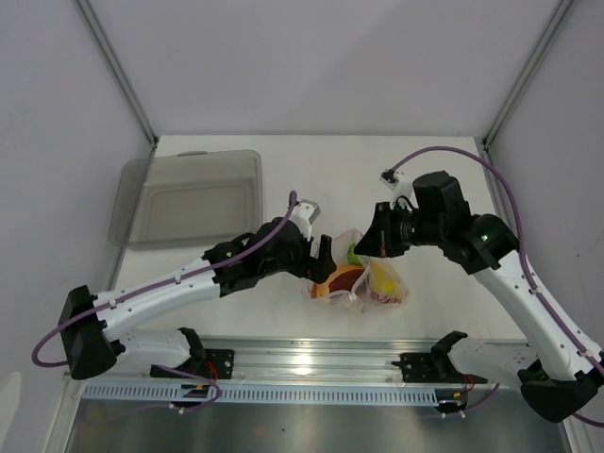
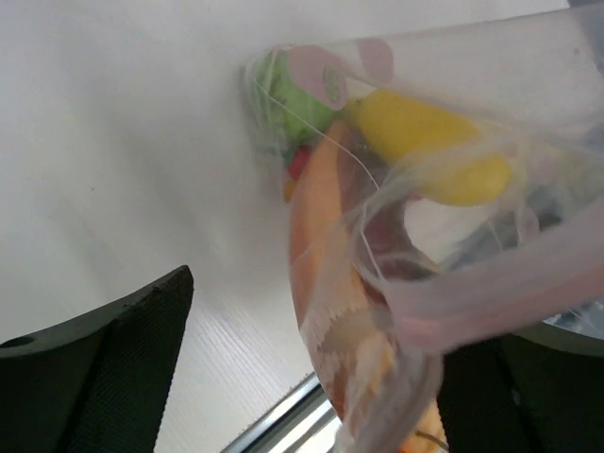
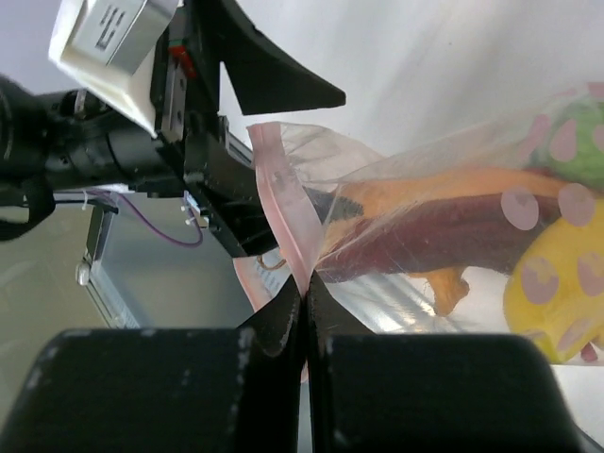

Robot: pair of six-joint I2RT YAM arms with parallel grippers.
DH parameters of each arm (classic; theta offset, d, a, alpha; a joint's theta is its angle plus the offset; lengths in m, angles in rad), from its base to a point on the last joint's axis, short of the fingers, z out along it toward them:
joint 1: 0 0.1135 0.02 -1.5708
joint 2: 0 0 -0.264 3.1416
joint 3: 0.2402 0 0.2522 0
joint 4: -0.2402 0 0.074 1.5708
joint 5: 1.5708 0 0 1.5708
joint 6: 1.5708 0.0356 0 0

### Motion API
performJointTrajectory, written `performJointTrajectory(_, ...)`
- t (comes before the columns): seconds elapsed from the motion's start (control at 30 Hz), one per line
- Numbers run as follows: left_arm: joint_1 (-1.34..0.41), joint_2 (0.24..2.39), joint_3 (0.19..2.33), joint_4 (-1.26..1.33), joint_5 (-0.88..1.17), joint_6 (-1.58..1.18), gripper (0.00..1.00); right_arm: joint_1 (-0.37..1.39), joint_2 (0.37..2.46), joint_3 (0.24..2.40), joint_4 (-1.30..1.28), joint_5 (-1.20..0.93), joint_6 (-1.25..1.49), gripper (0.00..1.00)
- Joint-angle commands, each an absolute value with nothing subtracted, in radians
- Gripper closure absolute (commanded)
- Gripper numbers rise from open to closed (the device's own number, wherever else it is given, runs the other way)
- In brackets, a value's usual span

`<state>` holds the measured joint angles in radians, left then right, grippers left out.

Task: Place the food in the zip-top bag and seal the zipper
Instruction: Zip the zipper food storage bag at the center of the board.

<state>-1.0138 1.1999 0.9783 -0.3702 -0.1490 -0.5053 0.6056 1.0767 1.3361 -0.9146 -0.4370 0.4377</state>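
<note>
The clear zip-top bag [image 1: 366,281] lies on the table between my two grippers. Inside it are the food pieces: a green round fruit [image 2: 293,99], a yellow piece [image 2: 425,142], a long orange piece [image 2: 319,226] and a dark red chili [image 3: 453,236]. My right gripper [image 3: 305,294] is shut on the pinkish-red zipper strip [image 3: 283,203] at the bag's mouth. My left gripper [image 2: 321,396] is open, its fingers [image 2: 113,363] wide apart, with the bag's mouth end hanging between them near the right finger. From above, the left gripper [image 1: 326,253] and the right gripper [image 1: 365,247] face each other over the bag.
A grey translucent tray [image 1: 189,193] stands at the back left of the table. The metal rail [image 1: 311,363] with the arm bases runs along the near edge, just below the bag. White walls enclose the table on three sides.
</note>
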Motion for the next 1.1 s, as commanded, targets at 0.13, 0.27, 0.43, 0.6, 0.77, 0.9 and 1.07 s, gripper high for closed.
performJointTrajectory(0.13,-0.951,1.151,1.008,-0.314,0.049,-0.558,0.42,0.607,1.046,1.382,-0.939,-0.436,0.380,1.00)
performJointTrajectory(0.27,-0.942,1.135,1.039,-0.345,0.115,-0.574,0.91,0.607,1.060,1.376,-0.943,-0.420,0.353,0.99)
performJointTrajectory(0.43,-0.934,1.097,1.057,-0.405,0.144,-0.618,1.00,0.607,1.063,1.378,-0.960,-0.396,0.295,0.70)
performJointTrajectory(0.6,-0.922,1.071,1.072,-0.472,0.146,-0.765,0.99,0.609,1.043,1.385,-1.005,-0.403,0.229,0.52)
performJointTrajectory(0.77,-0.922,0.990,1.074,-0.480,0.060,-0.899,0.99,0.650,1.006,1.433,-1.094,-0.417,0.151,0.43)
performJointTrajectory(0.9,-0.922,0.919,1.075,-0.502,-0.047,-0.994,0.99,0.767,0.980,1.434,-1.150,-0.374,0.144,0.35)
performJointTrajectory(1.07,-0.911,0.879,1.081,-0.509,-0.106,-1.048,1.00,0.989,0.966,1.425,-1.161,-0.267,0.179,0.32)
